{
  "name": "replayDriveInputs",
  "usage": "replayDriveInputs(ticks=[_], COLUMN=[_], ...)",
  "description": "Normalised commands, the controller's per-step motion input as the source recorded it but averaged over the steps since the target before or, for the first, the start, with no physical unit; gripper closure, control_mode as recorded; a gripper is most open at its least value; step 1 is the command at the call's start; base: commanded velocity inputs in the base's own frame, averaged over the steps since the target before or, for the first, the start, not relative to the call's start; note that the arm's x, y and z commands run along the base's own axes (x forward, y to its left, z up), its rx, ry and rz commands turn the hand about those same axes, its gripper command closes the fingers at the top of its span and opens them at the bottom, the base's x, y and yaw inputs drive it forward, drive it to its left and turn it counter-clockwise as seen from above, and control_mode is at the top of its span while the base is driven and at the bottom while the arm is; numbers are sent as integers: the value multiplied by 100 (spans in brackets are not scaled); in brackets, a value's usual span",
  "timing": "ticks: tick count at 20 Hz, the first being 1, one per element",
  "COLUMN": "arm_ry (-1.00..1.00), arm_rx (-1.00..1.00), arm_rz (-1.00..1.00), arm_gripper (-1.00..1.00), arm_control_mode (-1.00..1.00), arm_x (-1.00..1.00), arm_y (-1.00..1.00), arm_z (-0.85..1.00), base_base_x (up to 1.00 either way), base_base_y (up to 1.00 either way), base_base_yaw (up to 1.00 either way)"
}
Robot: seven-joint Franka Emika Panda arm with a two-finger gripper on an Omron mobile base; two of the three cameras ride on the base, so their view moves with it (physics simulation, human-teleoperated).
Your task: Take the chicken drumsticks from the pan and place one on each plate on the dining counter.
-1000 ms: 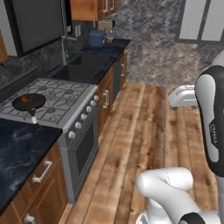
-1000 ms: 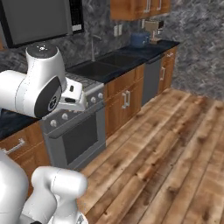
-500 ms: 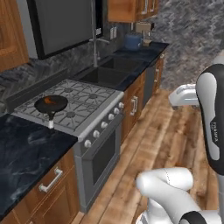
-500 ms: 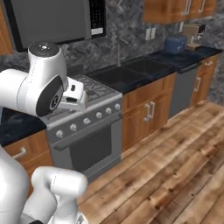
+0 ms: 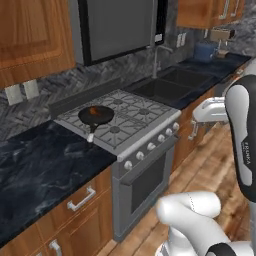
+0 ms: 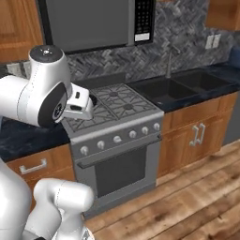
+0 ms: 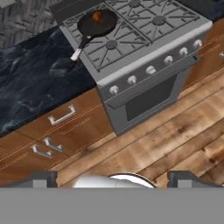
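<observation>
Kitchen wall run of wooden cabinets under a black marble worktop [image 5: 45, 165], with a herringbone backsplash [image 6: 187, 28] behind. Set into it, a steel gas stove [image 5: 127, 122] with a row of knobs along its front edge and an oven door below. Sitting on the stove's rear-left burner, the pan [image 5: 96, 115], black and shallow, handle reaching toward the stove's front-left corner and ending in a pale tip. Lying inside it, an orange-brown patch, seemingly the chicken drumsticks [image 7: 98, 17], too small to separate into two. Mounted above the stove, a dark microwave [image 6: 93, 21]. Sunk into the worktop to the stove's right, a dark sink [image 5: 170, 85] with a slim faucet [image 5: 159, 54] at its back edge. Standing near the far end of the worktop, a blue pot [image 5: 205, 51]. Hanging well clear of the stove, over the wooden floor [image 7: 175, 131], the gripper [image 7: 114, 177], fingertips spread wide, nothing between them. Blocking part of the stove's left side in the right base view, the white arm's own bulk.
</observation>
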Motion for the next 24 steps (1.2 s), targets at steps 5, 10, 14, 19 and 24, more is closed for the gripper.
replayDriveInputs(ticks=[5,10,14,19,24], arm_ry=[0,0,0,0,0], arm_rx=[0,0,0,0,0], arm_rz=[0,0,0,0,0], arm_gripper=[-100,-100,-100,-100,-100], arm_control_mode=[100,100,100,100,100], arm_x=[0,0,0,0,0], arm_y=[0,0,0,0,0], arm_z=[0,0,0,0,0], base_base_x=[73,60,43,44,50], base_base_y=[-13,-23,-18,-15,-28], base_base_yaw=[40,37,33,33,33])
